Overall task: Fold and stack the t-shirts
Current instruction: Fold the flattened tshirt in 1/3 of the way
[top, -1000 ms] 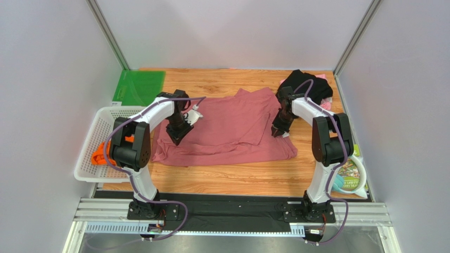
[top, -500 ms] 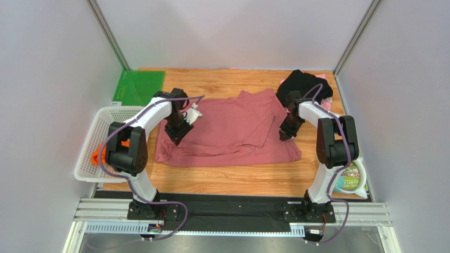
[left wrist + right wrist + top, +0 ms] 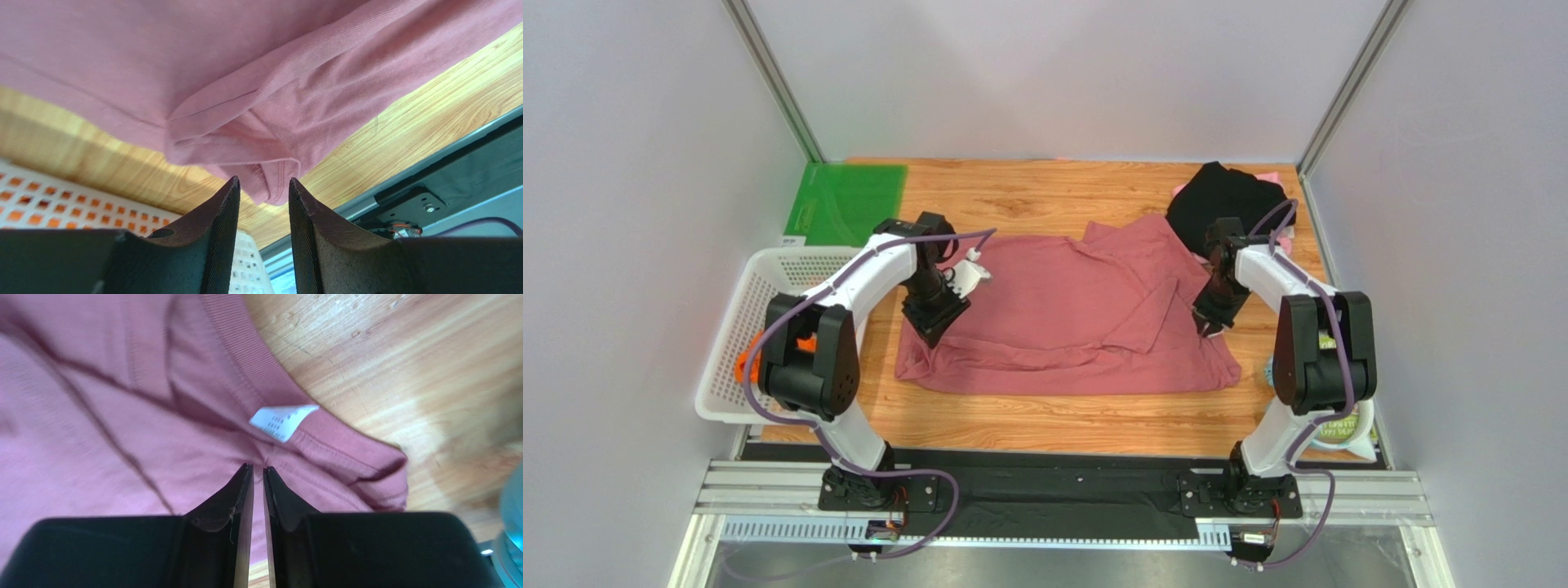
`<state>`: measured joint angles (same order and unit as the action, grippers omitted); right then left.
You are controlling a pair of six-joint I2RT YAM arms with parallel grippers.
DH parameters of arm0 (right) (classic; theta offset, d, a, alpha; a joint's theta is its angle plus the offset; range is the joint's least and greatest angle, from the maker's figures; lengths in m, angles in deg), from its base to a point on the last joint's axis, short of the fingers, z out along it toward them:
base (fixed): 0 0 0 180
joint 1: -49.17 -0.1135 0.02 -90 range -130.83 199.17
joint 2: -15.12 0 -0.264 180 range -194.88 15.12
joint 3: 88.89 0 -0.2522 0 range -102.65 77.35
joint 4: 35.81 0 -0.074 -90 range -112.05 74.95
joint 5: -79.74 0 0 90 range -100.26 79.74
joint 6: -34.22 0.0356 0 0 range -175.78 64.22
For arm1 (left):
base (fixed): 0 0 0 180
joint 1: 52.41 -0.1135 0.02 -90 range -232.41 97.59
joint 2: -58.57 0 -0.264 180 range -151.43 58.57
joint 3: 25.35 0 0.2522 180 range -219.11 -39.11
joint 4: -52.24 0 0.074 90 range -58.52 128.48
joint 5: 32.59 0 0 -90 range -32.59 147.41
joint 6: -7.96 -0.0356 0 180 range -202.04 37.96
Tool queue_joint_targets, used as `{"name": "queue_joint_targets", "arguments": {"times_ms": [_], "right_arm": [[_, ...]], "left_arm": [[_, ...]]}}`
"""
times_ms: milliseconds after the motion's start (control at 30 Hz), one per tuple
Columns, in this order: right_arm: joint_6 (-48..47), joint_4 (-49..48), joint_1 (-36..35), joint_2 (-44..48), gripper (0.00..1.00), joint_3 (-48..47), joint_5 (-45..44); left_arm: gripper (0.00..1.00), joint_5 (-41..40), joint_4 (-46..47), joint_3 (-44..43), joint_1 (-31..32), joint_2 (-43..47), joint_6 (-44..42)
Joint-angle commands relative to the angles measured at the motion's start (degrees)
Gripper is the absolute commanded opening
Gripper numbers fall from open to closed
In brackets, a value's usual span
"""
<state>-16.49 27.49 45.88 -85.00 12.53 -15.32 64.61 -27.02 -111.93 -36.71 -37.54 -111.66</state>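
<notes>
The large dusty-rose t-shirt (image 3: 1063, 319) lies spread and creased across the wooden table. My left gripper (image 3: 934, 325) is at its left end. In the left wrist view this gripper (image 3: 263, 179) is open, and the shirt's bunched hem (image 3: 270, 184) lies just beyond the tips with nothing between them. My right gripper (image 3: 1208, 325) is at the shirt's right end, shut on cloth (image 3: 92, 429) just below the collar and its white neck label (image 3: 283, 421). A black t-shirt (image 3: 1225, 202) is heaped at the back right, with a bit of pale pink one (image 3: 1285, 244) beside it. An orange t-shirt (image 3: 750, 365) lies in the basket.
A white mesh basket (image 3: 756, 294) stands on the table at its left edge, also showing in the left wrist view (image 3: 37, 196). A green mat (image 3: 844, 202) lies at the back left corner. A bowl with a printed packet (image 3: 1339, 417) sits at the near right.
The right gripper has moved right and dragged the dusty-rose shirt with it; the shirt's left edge has slid right as well. The left gripper has shifted slightly and its jaws have widened.
</notes>
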Motion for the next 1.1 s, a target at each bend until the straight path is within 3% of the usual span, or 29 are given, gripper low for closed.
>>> {"name": "queue_joint_targets", "arguments": {"times_ms": [0, 133, 367, 900, 1067], "right_arm": [[-1.1, 3.8, -3.1, 5.9, 0.18, -7.2, -5.3], [-1.9, 3.5, -6.7, 3.0, 0.20, -11.0, 2.2], [-3.8, 1.9, -12.2, -0.3, 0.25, -12.0, 7.1], [-5.3, 0.9, -17.7, -3.5, 0.38, -8.4, 10.9], [-5.4, 1.1, -17.8, -1.5, 0.40, -5.7, 10.4]], "left_arm": [[0.41, 1.3, 1.2, 1.8, -0.1, -3.1, -1.0], [0.41, -4.7, 5.0, 2.1, -0.3, -5.7, -0.8], [0.40, -6.8, 5.2, -1.7, -4.6, -7.5, -0.7], [0.41, -6.9, 7.9, -3.6, -7.5, -11.7, 0.6], [0.29, -6.0, 7.9, -5.0, -7.5, -13.0, 0.7]]}}
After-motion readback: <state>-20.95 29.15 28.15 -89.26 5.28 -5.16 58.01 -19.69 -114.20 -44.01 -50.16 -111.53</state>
